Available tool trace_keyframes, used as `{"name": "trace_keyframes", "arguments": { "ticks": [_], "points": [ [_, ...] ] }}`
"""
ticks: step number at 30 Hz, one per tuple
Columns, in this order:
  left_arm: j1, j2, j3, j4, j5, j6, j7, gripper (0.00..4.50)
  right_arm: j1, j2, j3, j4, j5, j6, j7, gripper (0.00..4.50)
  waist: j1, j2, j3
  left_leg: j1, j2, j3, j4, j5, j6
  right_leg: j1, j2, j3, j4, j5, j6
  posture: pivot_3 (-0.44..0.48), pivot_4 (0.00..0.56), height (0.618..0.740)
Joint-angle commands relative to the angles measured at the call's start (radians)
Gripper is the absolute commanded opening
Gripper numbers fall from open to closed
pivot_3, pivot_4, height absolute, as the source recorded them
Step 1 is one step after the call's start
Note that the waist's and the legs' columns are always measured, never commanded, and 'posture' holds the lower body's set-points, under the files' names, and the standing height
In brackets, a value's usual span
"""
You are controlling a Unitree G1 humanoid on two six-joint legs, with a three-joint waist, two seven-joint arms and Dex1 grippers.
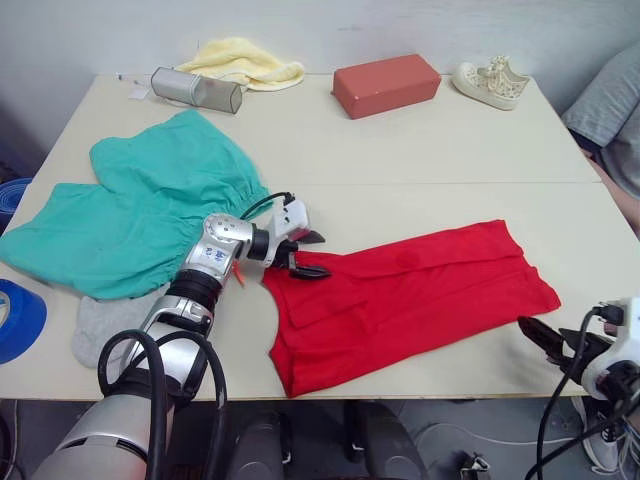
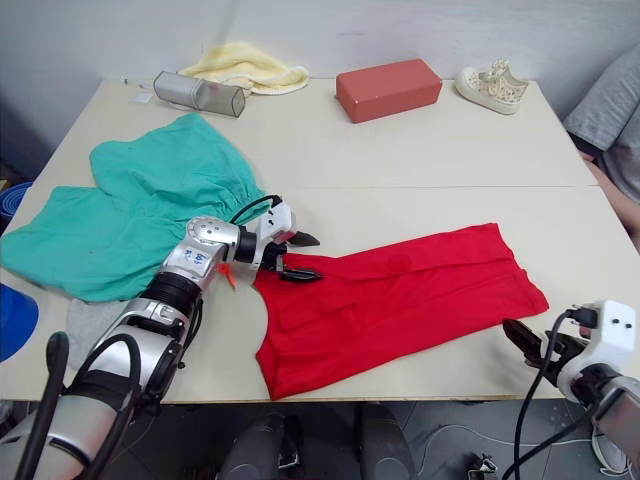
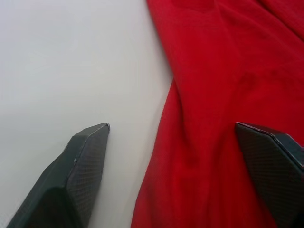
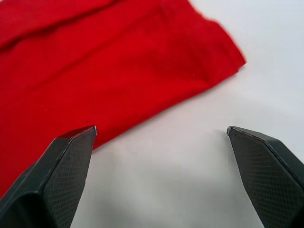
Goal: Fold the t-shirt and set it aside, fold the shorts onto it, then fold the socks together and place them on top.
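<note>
The red t-shirt [image 1: 410, 300] lies partly folded into a long band at the front middle of the table [image 1: 420, 150]. My left gripper [image 1: 322, 255] is open at its left upper edge, and the hem runs between the fingers [image 3: 80, 175]. The teal shorts [image 1: 140, 210] lie spread out to the left of that gripper. A grey sock [image 1: 100, 325] peeks out from under the shorts' front edge, partly hidden by my left arm. My right gripper [image 1: 540, 335] is open just off the shirt's right front corner [image 4: 209, 61], low over bare table.
Along the back edge lie a pale yellow cloth [image 1: 245, 60], a silver cylindrical case [image 1: 195, 90], a red-brown block [image 1: 385, 85] and a white sneaker [image 1: 490, 82]. A person's grey sleeve [image 1: 610, 110] shows at the right. A blue object [image 1: 15, 320] sits off the table's left side.
</note>
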Motion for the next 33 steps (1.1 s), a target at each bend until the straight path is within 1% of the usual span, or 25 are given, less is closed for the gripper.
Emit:
{"name": "trace_keyframes", "arguments": {
  "ticks": [1, 5, 6, 9, 10, 16, 17, 20, 25, 28, 33],
  "points": [
    [0.016, 0.011, -0.018, -0.033, 0.016, 0.052, -0.038, 2.96, -0.076, -0.011, 0.020, 0.046, -0.027, 0.022, -0.059, 4.50, -0.002, -0.001, 0.000, 0.000, 0.000, 0.000, 0.000, 0.000, 0.000, 0.000, 0.000, 0.000, 0.000, 0.000, 0.000, 0.000, 0.150, 0.740],
    [0.049, 0.027, -0.016, -0.099, 0.011, 0.090, -0.045, 1.63, -0.148, -0.011, 0.040, 0.090, -0.037, 0.043, -0.072, 4.50, -0.002, -0.001, -0.001, 0.000, 0.000, 0.001, 0.000, 0.000, 0.000, 0.000, 0.001, 0.000, 0.000, 0.000, 0.000, 0.000, 0.150, 0.740],
    [0.059, 0.031, -0.016, -0.116, 0.010, 0.099, -0.047, 1.35, -0.165, -0.013, 0.046, 0.104, -0.043, 0.045, -0.073, 4.50, -0.002, -0.001, -0.001, 0.000, 0.000, 0.001, 0.000, 0.000, 0.000, 0.000, 0.001, 0.000, 0.000, 0.000, 0.000, 0.000, 0.150, 0.740],
    [0.087, 0.041, -0.015, -0.165, 0.007, 0.127, -0.050, 0.33, -0.208, -0.020, 0.076, 0.149, -0.075, 0.046, -0.071, 3.87, -0.004, -0.003, -0.002, 0.001, 0.001, 0.002, 0.000, 0.000, -0.001, 0.000, 0.000, 0.001, 0.000, 0.000, 0.000, 0.000, 0.150, 0.740],
    [0.095, 0.044, -0.015, -0.180, 0.007, 0.136, -0.050, 0.02, -0.219, -0.023, 0.088, 0.162, -0.090, 0.048, -0.073, 3.52, -0.004, -0.003, -0.002, 0.001, 0.001, 0.002, 0.000, 0.000, -0.001, 0.000, 0.000, 0.001, 0.000, 0.000, 0.001, 0.000, 0.150, 0.740],
    [0.123, 0.057, -0.009, -0.259, -0.004, 0.186, -0.044, 0.00, -0.262, -0.048, 0.130, 0.218, -0.160, 0.031, -0.048, 1.39, -0.010, -0.005, -0.003, 0.002, 0.002, 0.003, 0.001, 0.000, -0.001, 0.000, 0.000, 0.002, 0.000, 0.001, 0.000, 0.000, 0.150, 0.740],
    [0.127, 0.059, -0.009, -0.271, -0.007, 0.193, -0.043, 0.00, -0.268, -0.052, 0.136, 0.225, -0.170, 0.024, -0.040, 1.10, -0.012, -0.005, -0.003, 0.002, 0.002, 0.003, 0.001, 0.000, -0.001, 0.000, 0.000, 0.002, 0.000, 0.001, 0.000, 0.000, 0.150, 0.740],
    [0.158, 0.068, -0.002, -0.353, -0.028, 0.246, -0.043, 0.00, -0.296, -0.075, 0.168, 0.260, -0.216, -0.025, -0.004, 0.06, -0.016, -0.005, -0.003, 0.002, 0.002, 0.004, 0.000, 0.001, -0.003, 0.000, 0.000, 0.002, 0.000, 0.001, 0.000, 0.000, 0.150, 0.740],
    [0.261, 0.104, 0.010, -0.573, -0.082, 0.414, -0.036, 0.00, -0.357, -0.146, 0.254, 0.360, -0.315, -0.154, 0.086, 0.02, -0.024, -0.005, -0.003, 0.002, 0.002, 0.005, 0.000, 0.003, -0.006, 0.000, 0.000, 0.003, 0.000, 0.001, 0.001, 0.000, 0.150, 0.740],
    [0.337, 0.125, 0.022, -0.718, -0.106, 0.539, 0.012, 0.00, -0.419, -0.185, 0.325, 0.448, -0.386, -0.253, 0.149, 0.02, -0.026, -0.005, -0.003, 0.002, 0.002, 0.006, 0.000, 0.003, -0.007, 0.000, 0.000, 0.005, 0.000, 0.001, 0.001, 0.000, 0.150, 0.740],
    [0.463, 0.128, 0.067, -0.965, -0.169, 0.716, 0.115, 0.00, -0.561, -0.213, 0.436, 0.635, -0.499, -0.418, 0.233, 0.02, -0.031, -0.004, -0.003, 0.003, 0.002, 0.006, 0.000, 0.004, -0.009, -0.001, 0.000, 0.006, 0.000, 0.001, 0.001, 0.000, 0.150, 0.740]
  ]
}}
